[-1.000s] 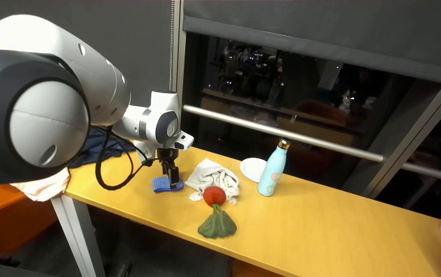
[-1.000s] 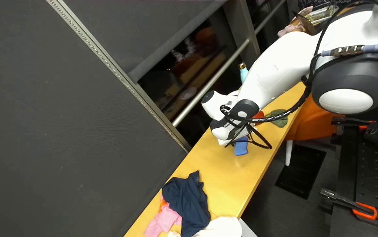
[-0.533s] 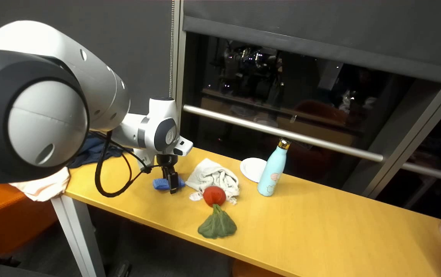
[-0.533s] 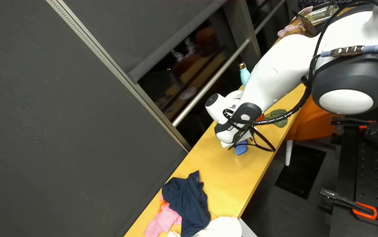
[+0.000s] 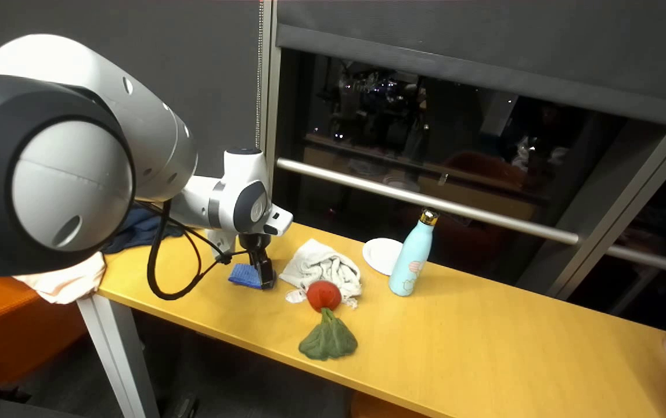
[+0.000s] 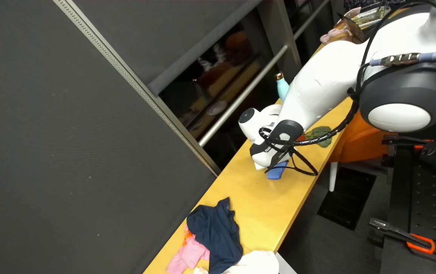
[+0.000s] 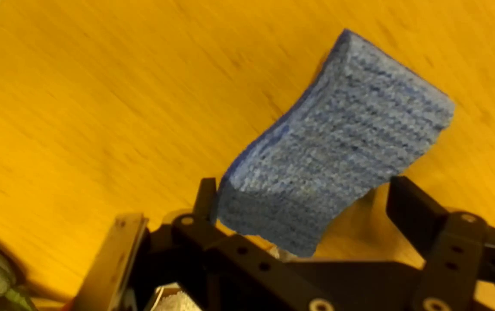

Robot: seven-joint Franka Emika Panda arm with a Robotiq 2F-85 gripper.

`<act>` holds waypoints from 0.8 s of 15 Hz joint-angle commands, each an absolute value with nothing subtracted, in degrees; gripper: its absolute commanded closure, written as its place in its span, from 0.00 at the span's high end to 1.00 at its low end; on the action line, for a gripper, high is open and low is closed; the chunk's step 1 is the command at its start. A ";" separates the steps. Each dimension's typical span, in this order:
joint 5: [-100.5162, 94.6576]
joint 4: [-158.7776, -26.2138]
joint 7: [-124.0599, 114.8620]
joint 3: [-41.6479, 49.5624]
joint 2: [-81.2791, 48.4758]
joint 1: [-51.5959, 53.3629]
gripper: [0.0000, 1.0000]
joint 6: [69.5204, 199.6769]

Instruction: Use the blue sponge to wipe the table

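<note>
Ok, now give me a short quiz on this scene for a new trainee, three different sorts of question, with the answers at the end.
1. True or false: the bottle stands upright.

2. Pick one. What sits between the fingers of the gripper?
A: plate
B: sponge
C: bottle

3. Short answer: which view shows that close up?

Key:
1. True.
2. B, the sponge.
3. The wrist view.
</note>
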State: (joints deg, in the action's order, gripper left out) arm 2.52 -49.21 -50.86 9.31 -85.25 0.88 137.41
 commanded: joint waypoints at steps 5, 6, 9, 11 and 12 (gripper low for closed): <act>2.29 -48.31 -53.57 9.86 -85.24 1.04 1.00 138.03; 2.48 -47.63 -53.71 9.69 -85.21 0.78 1.00 137.47; 2.54 -47.65 -56.17 10.11 -85.05 0.80 1.00 137.29; 2.62 -46.89 -59.23 10.64 -85.76 1.09 1.00 136.21; 2.57 -47.46 -60.16 10.45 -85.50 1.15 1.00 135.67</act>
State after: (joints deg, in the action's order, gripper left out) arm 2.52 -48.31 -56.41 9.76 -84.98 0.76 137.23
